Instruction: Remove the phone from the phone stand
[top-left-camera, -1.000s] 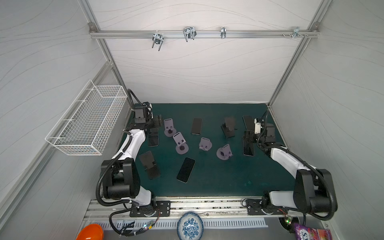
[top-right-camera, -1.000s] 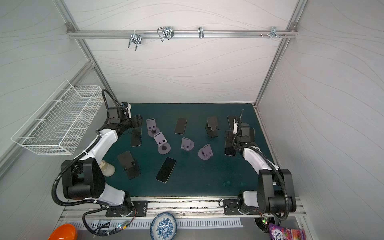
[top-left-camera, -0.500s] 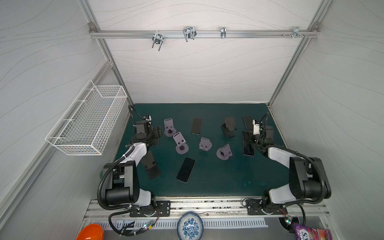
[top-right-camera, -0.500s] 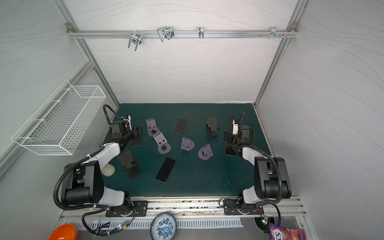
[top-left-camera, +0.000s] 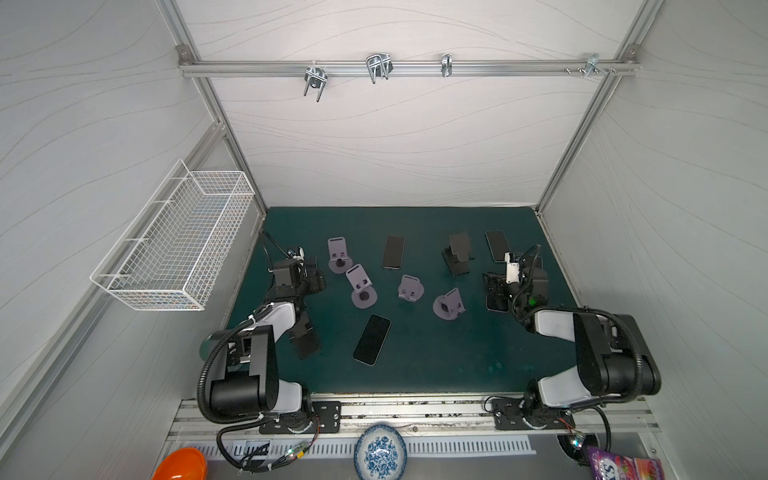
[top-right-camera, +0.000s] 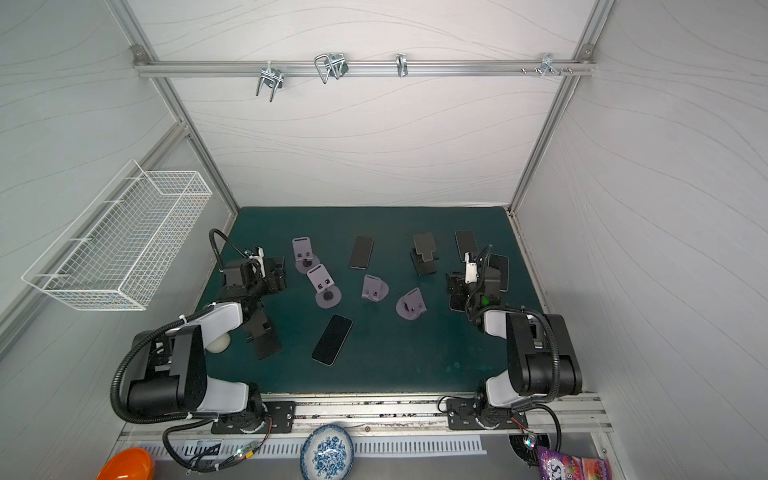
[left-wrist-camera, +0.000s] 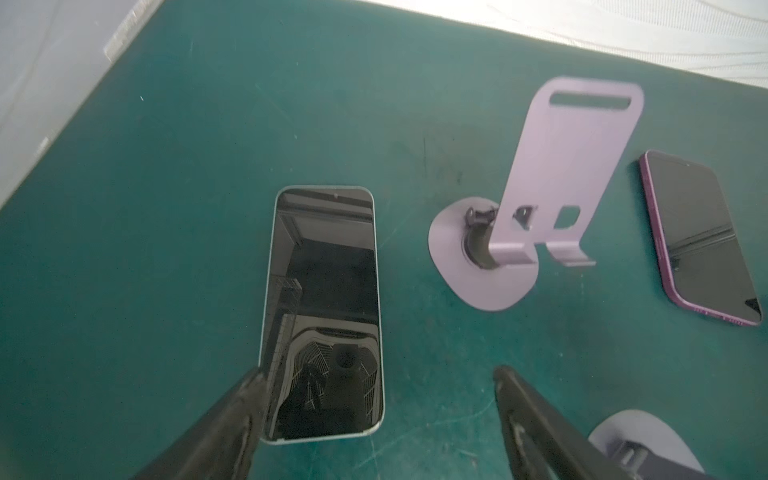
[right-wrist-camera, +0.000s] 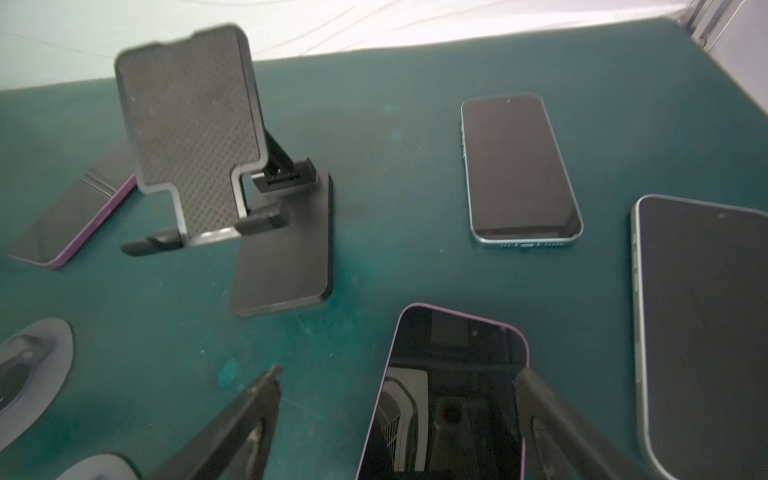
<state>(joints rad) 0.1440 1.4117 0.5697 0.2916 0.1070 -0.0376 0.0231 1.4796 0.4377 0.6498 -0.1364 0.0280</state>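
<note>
Phones lie flat on the green surface (left-wrist-camera: 124, 208), and no stand I can make out carries one. My left tool (left-wrist-camera: 378, 374) hangs released above a glossy pale-rimmed phone (left-wrist-camera: 322, 299), its long axis running straight away from the jaws, slightly off toward one finger. My right tool (right-wrist-camera: 399, 372), also released, hangs over a purple-rimmed phone (right-wrist-camera: 453, 374). Beside them the lilac stand (left-wrist-camera: 569, 166), bent sheet on a round foot, and the black stand (right-wrist-camera: 191, 133), textured plate on a slab, are empty. I judge the removal done.

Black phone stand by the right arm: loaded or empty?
Empty. In the right wrist view the black phone stand shows a bare backplate and empty lip; the blue-edged phone beside it lies flat on the mat.
</note>
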